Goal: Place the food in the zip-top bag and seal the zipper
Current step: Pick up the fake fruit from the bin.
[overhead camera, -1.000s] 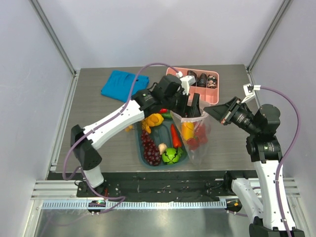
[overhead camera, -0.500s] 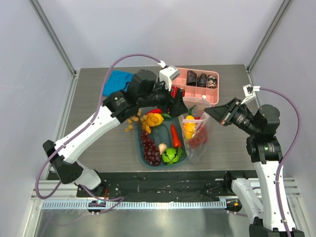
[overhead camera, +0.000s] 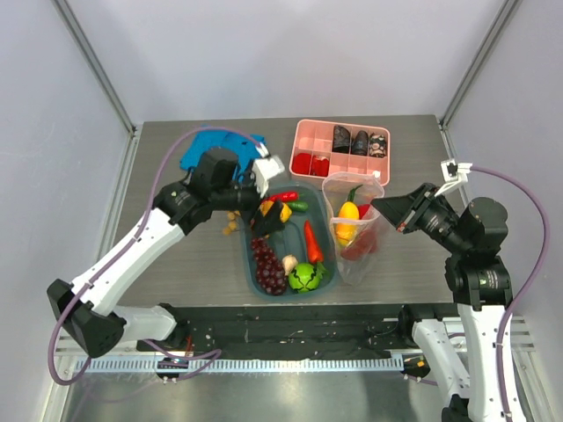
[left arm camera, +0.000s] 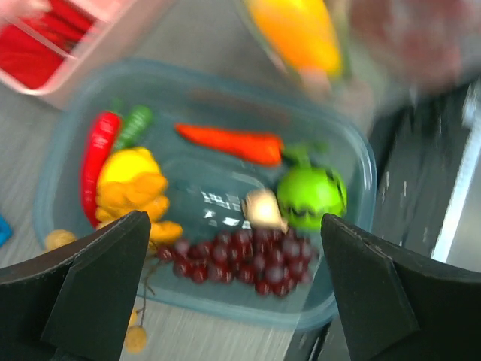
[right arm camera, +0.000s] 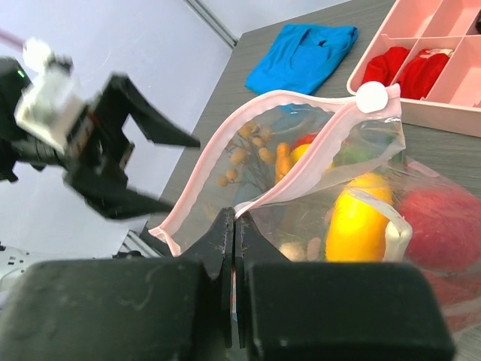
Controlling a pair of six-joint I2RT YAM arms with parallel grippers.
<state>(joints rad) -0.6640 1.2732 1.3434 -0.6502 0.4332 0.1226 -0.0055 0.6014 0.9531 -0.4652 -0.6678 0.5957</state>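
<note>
Jaws of left gripper (left arm camera: pixel 234 226) stand wide over the teal tub (left arm camera: pixel 367 159); right gripper (right arm camera: pixel 234 224) pinches the zipper (right arm camera: pixel 297 184), zip-top bag (overhead camera: pixel 359 255) upright beside the tub, mouth up.

Enclosure and work surface, seen from above.
A dark grey wood-grain table (overhead camera: pixel 211 272) fills the middle of the frame. Plain pale panels close it in: a back wall (overhead camera: pixel 290 53) across the top, a left wall (overhead camera: pixel 53 176) and a right wall (overhead camera: pixel 523 123) at the sides. Two bare metal posts (overhead camera: pixel 97 66) run diagonally from the upper corners to the table's far corners. Along the lower edge lie a black strip (overhead camera: pixel 290 330), a slotted rail (overhead camera: pixel 290 363) and a brushed metal sheet (overhead camera: pixel 281 400). Lighting is even and diffuse; shadows are soft.
</note>
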